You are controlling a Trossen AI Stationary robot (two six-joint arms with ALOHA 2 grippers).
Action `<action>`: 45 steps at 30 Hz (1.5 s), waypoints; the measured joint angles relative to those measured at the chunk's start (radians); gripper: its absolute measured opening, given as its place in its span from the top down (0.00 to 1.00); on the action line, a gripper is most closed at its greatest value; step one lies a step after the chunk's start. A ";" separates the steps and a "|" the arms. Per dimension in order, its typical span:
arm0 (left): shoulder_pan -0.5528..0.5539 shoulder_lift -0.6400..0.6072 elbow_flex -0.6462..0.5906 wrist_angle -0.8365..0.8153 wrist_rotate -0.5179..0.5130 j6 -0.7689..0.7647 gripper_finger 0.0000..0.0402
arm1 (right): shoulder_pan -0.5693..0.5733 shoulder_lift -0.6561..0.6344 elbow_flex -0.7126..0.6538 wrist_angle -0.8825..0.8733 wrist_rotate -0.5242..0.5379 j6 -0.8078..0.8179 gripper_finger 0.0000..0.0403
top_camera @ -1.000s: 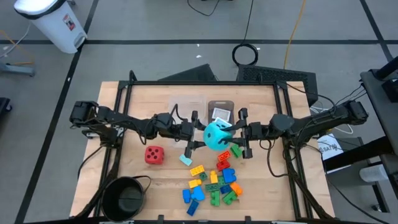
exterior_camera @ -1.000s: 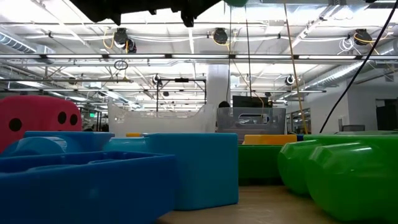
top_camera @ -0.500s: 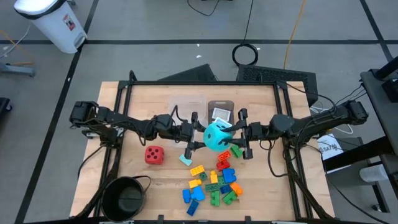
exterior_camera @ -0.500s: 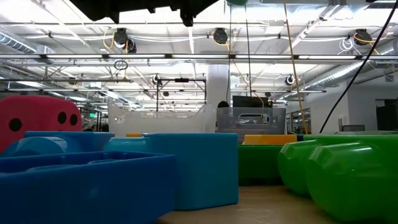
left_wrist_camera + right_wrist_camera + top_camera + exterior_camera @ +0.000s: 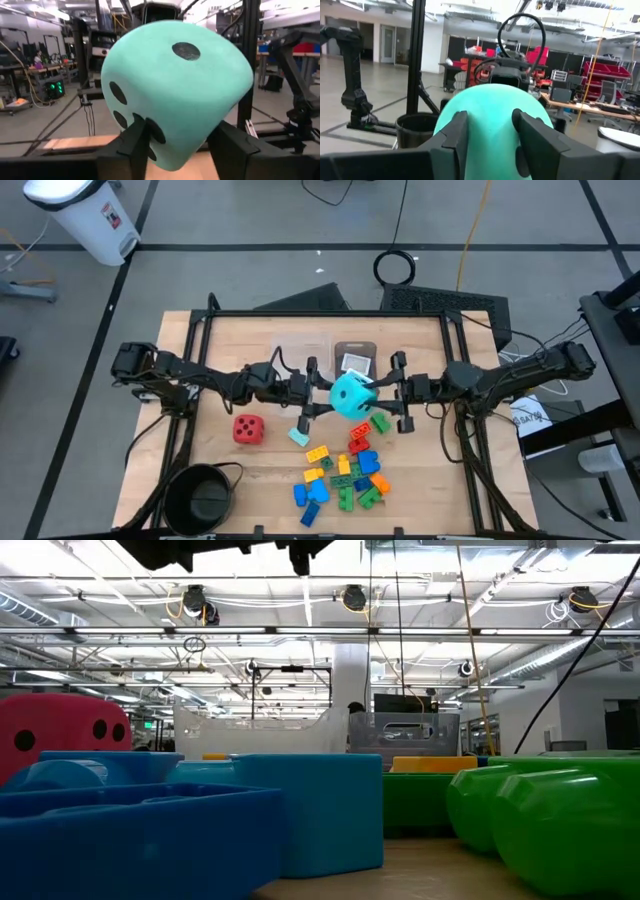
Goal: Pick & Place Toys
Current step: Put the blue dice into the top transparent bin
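I can read no words, brands or written numbers anywhere. The only signs I see are the black pips on the teal die (image 5: 177, 90): one pip on one face, and some pips on another face. The red die (image 5: 248, 429) also carries dark pips.

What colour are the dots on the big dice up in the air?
Black dots on the big teal foam dice, clearest in the left wrist view.

Left gripper (image 5: 318, 397) and right gripper (image 5: 385, 402) face each other mid-table, seemingly part-open.
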 joint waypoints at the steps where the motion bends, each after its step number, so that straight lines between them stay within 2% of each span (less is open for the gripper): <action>1: 0.001 -0.001 0.002 0.006 -0.001 0.000 0.60 | 0.000 -0.020 0.000 -0.012 0.000 0.000 0.65; 4: 0.002 -0.003 0.002 0.028 0.009 0.000 0.62 | -0.006 -0.060 0.000 -0.049 0.001 0.015 0.63; 8: 0.013 -0.003 -0.001 0.020 0.019 0.000 0.69 | -0.015 -0.048 0.001 -0.085 -0.002 0.083 0.63; 11: 0.019 -0.007 -0.002 0.013 0.025 -0.001 0.70 | -0.015 -0.037 0.003 -0.113 -0.002 0.066 0.63; 16: 0.025 -0.079 -0.003 -0.084 -0.010 0.017 0.71 | -0.014 -0.059 0.004 -0.153 0.005 0.045 0.63; 20: 0.025 -0.152 -0.001 -0.140 -0.039 0.046 0.81 | -0.023 -0.068 0.002 -0.167 0.046 0.048 0.62; 23: 0.025 -0.190 -0.001 -0.216 -0.086 0.076 0.81 | -0.040 -0.040 0.004 -0.164 0.084 0.050 0.62; 29: 0.026 -0.257 -0.002 -0.404 -0.268 0.097 0.85 | -0.057 0.023 0.003 -0.202 0.086 0.073 0.63; 34: 0.065 -0.299 -0.010 -0.560 -0.371 0.077 0.89 | -0.055 0.032 0.003 -0.239 0.080 0.067 0.63; 41: 0.183 -0.319 -0.050 -0.764 -0.415 -0.011 0.92 | -0.055 0.032 0.004 -0.246 0.080 0.067 0.64; 45: 0.251 -0.308 -0.060 -0.860 -0.434 -0.007 0.94 | -0.055 0.032 0.004 -0.254 0.080 0.067 0.64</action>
